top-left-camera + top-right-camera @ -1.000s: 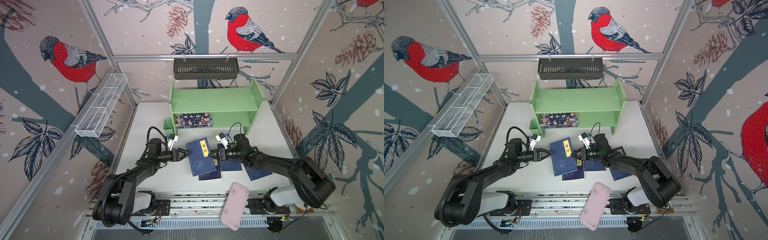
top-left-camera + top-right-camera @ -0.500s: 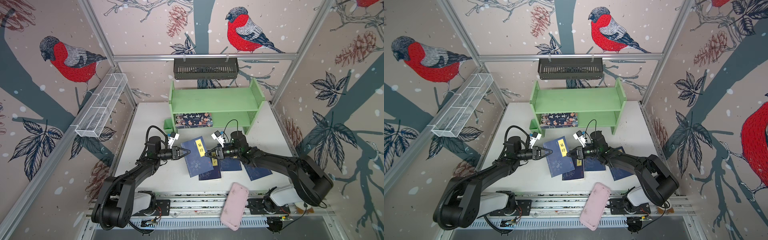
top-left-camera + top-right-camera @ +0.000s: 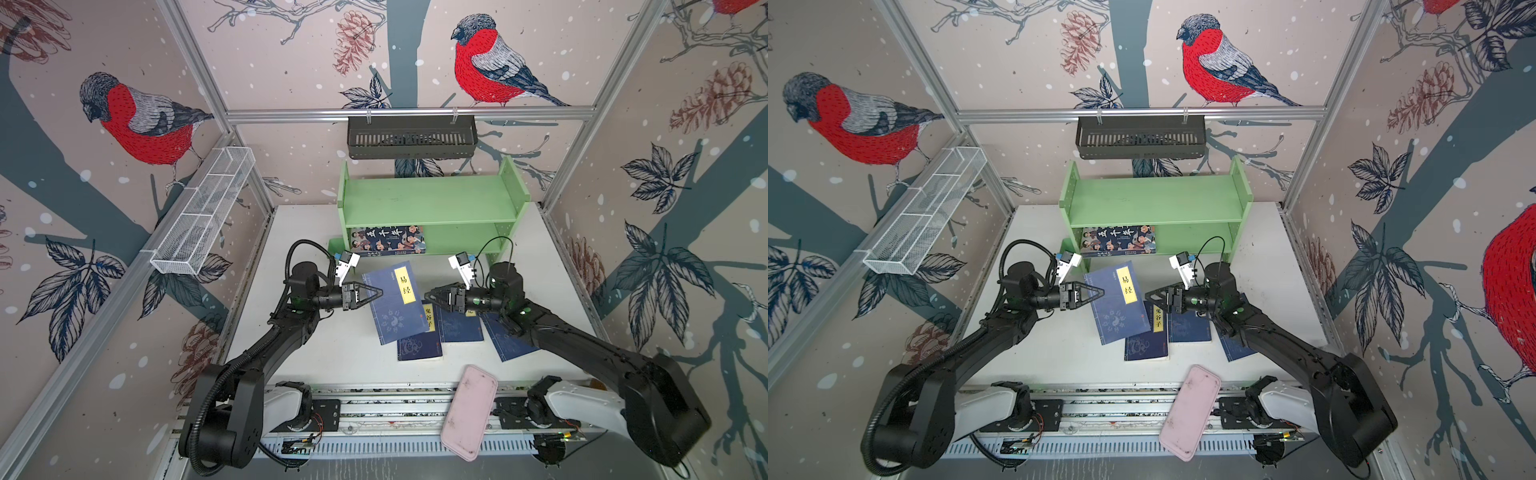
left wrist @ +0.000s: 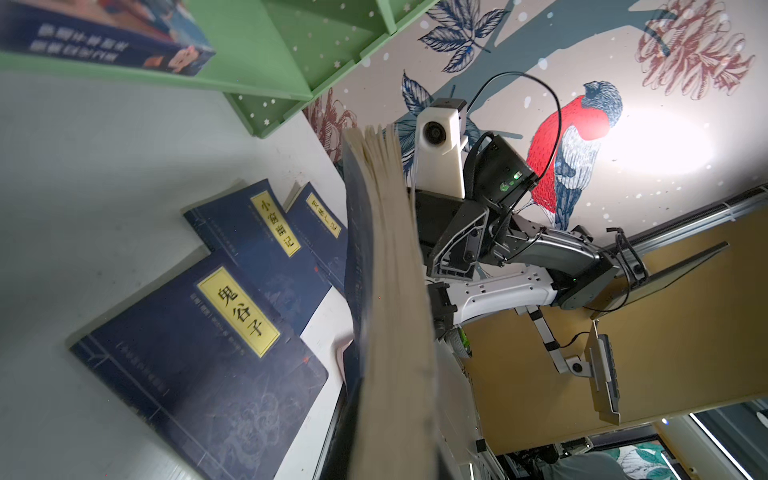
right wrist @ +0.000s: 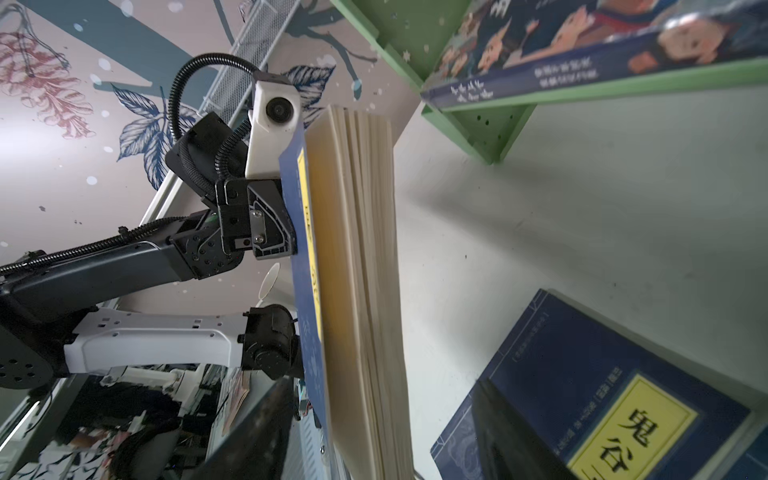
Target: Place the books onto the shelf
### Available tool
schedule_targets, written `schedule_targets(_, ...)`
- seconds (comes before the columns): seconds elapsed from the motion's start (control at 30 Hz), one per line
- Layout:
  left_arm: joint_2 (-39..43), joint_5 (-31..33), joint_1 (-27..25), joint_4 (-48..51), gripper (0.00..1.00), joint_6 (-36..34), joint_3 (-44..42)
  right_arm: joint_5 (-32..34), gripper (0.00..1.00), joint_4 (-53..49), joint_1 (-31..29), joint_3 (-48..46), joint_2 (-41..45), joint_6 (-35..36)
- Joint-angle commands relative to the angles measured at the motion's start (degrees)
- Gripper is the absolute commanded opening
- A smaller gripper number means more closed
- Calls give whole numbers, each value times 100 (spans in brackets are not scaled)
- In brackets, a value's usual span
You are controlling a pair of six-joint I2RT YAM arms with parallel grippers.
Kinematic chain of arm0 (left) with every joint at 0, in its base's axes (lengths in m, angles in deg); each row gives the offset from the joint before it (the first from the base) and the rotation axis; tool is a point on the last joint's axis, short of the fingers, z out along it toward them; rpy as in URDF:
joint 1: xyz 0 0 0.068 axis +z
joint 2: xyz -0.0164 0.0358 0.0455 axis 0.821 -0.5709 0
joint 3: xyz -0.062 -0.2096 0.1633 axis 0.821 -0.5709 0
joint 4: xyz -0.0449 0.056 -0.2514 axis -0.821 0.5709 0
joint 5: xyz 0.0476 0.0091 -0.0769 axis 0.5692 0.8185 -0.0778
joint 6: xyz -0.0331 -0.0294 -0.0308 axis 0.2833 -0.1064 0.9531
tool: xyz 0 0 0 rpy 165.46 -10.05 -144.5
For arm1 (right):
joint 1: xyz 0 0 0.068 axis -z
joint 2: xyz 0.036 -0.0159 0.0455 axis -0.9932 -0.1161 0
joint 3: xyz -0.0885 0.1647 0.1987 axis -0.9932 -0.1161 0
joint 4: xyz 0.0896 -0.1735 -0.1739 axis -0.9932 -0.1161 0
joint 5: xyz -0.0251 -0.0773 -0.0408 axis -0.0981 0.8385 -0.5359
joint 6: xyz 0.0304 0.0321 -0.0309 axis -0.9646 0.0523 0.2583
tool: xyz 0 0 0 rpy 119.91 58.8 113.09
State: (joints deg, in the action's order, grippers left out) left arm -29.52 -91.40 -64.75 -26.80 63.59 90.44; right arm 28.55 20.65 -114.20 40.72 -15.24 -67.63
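Top views both show the left gripper (image 3: 378, 292) clamped on one edge of a navy book (image 3: 392, 309), held above the table (image 3: 332, 353) and short of the shelf (image 3: 432, 199). The right gripper (image 3: 429, 296) stands parted at the book's opposite edge, gripping nothing.

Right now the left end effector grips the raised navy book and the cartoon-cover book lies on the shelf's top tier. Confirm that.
Wrong on one point: the cartoon-cover book lies on the lower tier of the green shelf, not the top, as both top views show. The left end effector does grip the raised navy book.
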Motion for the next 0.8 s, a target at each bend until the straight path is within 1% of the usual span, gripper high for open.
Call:
schedule_targets(0.0, 73, -289, -2, -259, 0, 7, 400, 356, 71, -169, 68, -10, 428, 68)
schedule_targets(0.13, 84, -57, -2, 196, 0, -78, 1175, 398, 73, -268, 87, 25, 926, 72)
schedule_targets(0.23, 88, 341, -2, 890, 0, -488, 1879, 490, 75, -207, 90, 25, 1180, -52)
schedule_targets(0.33, 51, 605, -2, 983, 0, -500, 2364, 604, 77, 35, 81, 1, 1311, -279)
schedule_targets(0.4, 49, 721, -2, 662, 0, -157, 2533, 641, 79, 321, 51, -33, 1334, -462)
schedule_targets(0.53, -5, 979, -2, -737, 0, 1104, 2527, 778, 81, 638, -168, 43, 1176, -659)
schedule_targets(0.57, -33, 1009, -2, -969, 0, 1287, 2528, 808, 81, 662, -254, 95, 1119, -659)
schedule_targets(0.63, -89, 1083, 6, -1201, 0, 1382, 2594, 942, 81, 833, -478, 160, 1001, -705)
schedule_targets(0.77, -155, 1286, 7, -914, 0, 1239, 2735, 1126, 82, 1273, -849, 288, 726, -843)
